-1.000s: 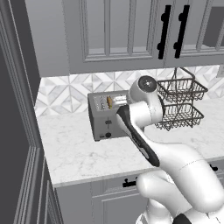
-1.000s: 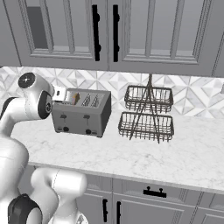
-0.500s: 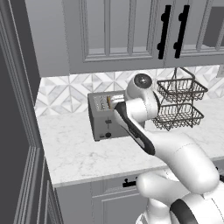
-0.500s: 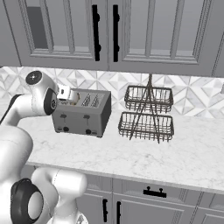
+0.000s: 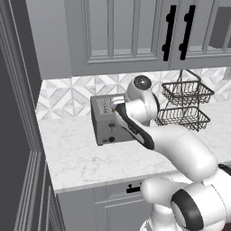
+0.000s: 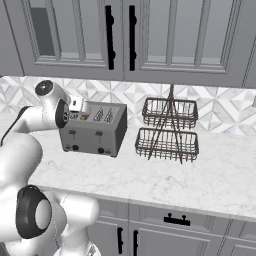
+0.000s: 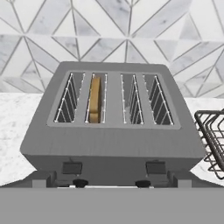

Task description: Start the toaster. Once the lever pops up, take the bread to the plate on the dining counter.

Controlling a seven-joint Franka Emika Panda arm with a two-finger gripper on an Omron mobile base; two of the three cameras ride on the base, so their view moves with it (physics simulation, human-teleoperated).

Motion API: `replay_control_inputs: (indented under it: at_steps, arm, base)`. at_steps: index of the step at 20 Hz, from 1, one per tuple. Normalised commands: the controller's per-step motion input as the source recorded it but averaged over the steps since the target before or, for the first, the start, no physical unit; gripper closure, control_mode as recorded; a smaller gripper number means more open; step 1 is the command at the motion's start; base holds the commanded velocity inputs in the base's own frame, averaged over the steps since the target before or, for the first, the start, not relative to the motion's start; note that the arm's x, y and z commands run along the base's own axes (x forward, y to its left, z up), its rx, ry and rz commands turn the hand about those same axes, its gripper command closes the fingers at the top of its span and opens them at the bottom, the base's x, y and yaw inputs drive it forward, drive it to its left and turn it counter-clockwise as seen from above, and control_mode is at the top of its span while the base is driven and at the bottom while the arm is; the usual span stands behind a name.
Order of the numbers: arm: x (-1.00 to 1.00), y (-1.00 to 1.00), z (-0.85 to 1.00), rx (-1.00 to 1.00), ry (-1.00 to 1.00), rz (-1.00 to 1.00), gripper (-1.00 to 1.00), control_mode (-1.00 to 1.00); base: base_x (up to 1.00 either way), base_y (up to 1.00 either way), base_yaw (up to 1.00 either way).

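1. Your gripper hangs above the toaster's left end in the right base view; its jaws stand wide apart with nothing between them.
2. At 9 o'clock in the hand view you see the white marble worktop running under the toaster.
3. Centre frame sits the toaster, grey and boxy, four slots facing up at you.
4. Look at the second slot from the left: the bread stands upright in it, tan, sunk below the top face.
5. Along the toaster's front, toward 6 o'clock, you can make out two levers and two black knobs.
6. At 3 o'clock a dark wire basket rack stands just beside the toaster, apart from it.
7. Behind everything, from 10 to 2 o'clock, runs the patterned tile backsplash.
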Motion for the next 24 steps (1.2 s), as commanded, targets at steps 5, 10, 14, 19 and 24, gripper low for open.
replay_control_inputs:
  at_steps: [5,10,14,19,24]
  arm:
    - [0.48,0.29,-0.17,0.00,0.01,0.00,-1.00,-1.00]
    - [0.39,0.15,-0.16,0.00,0.01,0.00,-1.00,-1.00]
    - [0.27,0.00,-0.16,0.00,0.00,0.00,-1.00,-1.00]
    - [0.20,0.00,-0.23,0.00,0.00,0.00,-1.00,-1.00]
    - [0.19,-0.05,-0.16,0.00,0.00,0.00,-1.00,-1.00]
  base:
    - [0.00,0.00,0.00]
    - [0.00,0.00,0.00]
    - [0.00,0.00,0.00]
    - [0.00,0.00,0.00]
    - [0.00,0.00,0.00]
